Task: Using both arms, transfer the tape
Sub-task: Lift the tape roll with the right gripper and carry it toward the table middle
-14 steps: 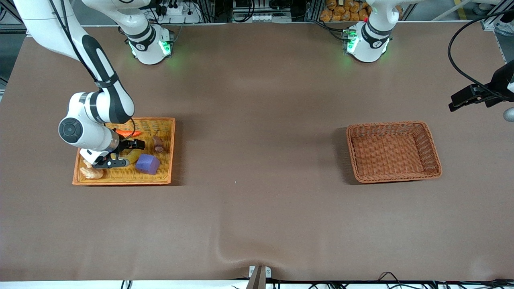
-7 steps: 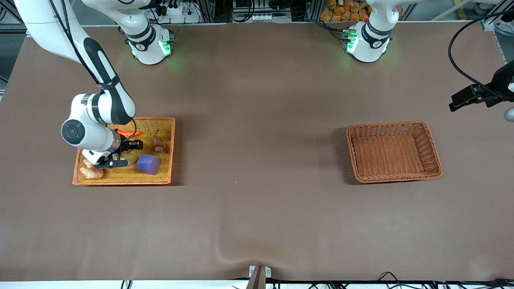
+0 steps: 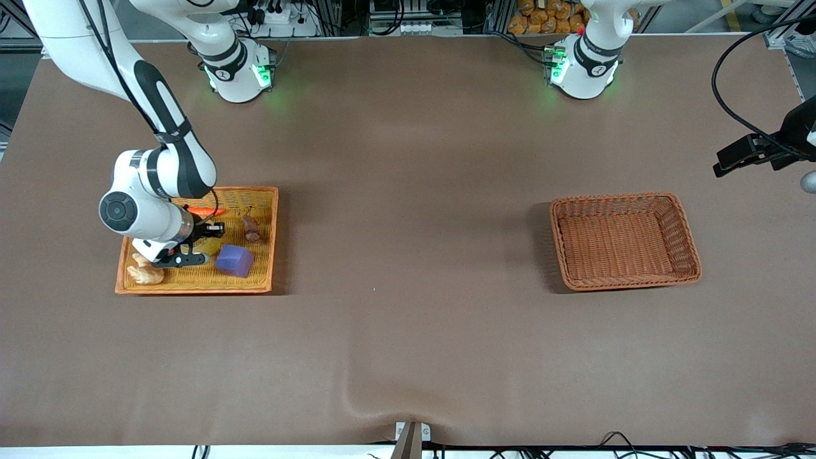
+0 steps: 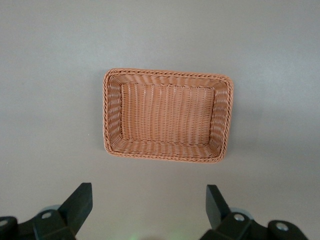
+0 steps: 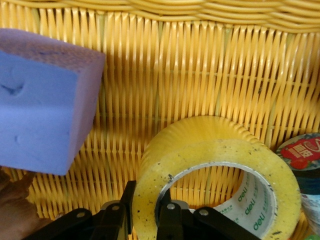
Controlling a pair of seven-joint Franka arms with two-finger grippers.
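The tape (image 5: 215,165), a yellowish translucent ring with a pale core, is in the yellow woven tray (image 5: 200,60). My right gripper (image 5: 145,205) is shut on the ring's wall, with one finger (image 5: 166,212) inside the hole and the other outside. In the front view the right gripper (image 3: 194,245) is low in the tray (image 3: 191,288) and hides most of the tape. My left gripper (image 4: 148,200) is open and empty, high over the brown basket (image 4: 167,74). It shows at the left arm's end of the table (image 3: 743,153).
A purple cube (image 3: 234,260) lies beside the tape (image 5: 40,100). A red-labelled can (image 5: 302,155), an orange carrot (image 3: 205,211), a brown piece (image 3: 252,228) and a pale object (image 3: 145,273) share the tray. The brown basket (image 3: 615,199) holds nothing.
The right arm has shifted slightly down, and less of the yellow tape shows beside the gripper. The left arm has not moved.
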